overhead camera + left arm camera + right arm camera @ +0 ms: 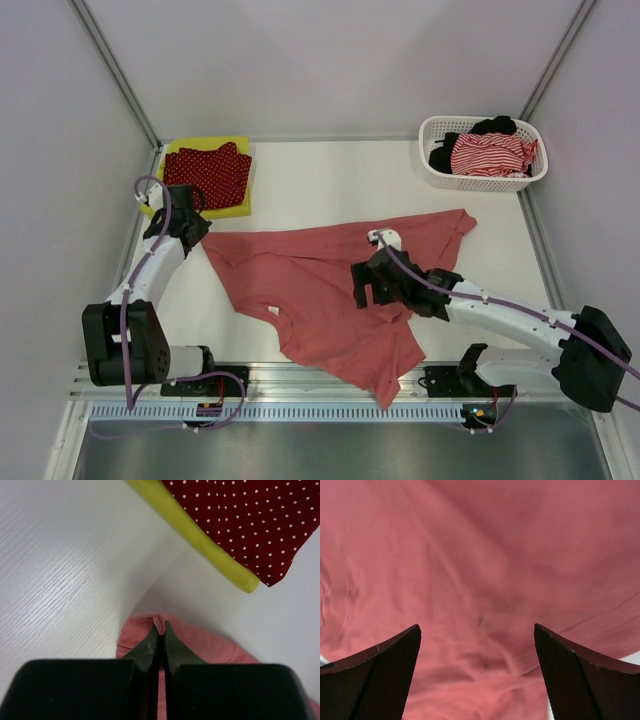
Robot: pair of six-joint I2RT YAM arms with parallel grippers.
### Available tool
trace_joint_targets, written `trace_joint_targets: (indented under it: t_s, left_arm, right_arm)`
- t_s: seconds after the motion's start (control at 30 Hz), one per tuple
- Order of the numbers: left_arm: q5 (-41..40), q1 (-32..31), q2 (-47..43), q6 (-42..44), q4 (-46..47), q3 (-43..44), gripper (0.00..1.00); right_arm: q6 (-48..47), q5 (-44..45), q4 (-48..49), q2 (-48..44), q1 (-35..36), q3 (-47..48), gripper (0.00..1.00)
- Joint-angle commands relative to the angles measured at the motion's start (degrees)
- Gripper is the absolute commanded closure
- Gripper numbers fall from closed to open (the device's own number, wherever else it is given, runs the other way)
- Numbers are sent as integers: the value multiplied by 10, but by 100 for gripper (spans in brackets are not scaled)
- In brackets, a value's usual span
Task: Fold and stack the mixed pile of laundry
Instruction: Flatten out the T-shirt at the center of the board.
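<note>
- Left arm (148, 272), right arm (505, 314): white tube links, black joint housings.
- Purple cable (123, 320) runs along each.
- Right gripper (477, 626) fingers (375, 675): dark, tapered, fine-textured.

A white perforated basket (485, 183) stands on the table (330, 190), at its far right.

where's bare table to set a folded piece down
Bare table runs along the far edge between the dotted cloth on its yellow-green garment and the basket; another patch lies in front of the basket, right of the salmon-pink shirt, which crowds the middle.
</note>
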Motion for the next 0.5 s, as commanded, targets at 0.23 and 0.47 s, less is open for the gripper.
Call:
trace_joint_targets:
  t_s: [0.23, 0.47]
  left_arm:
    - [7, 1, -13, 5, 19, -13, 98]
    - [10, 2, -6, 4, 20, -13, 98]
  right_arm:
    - [182, 101, -106, 77, 136, 8, 2]
    - [208, 112, -123, 77, 149, -5, 2]
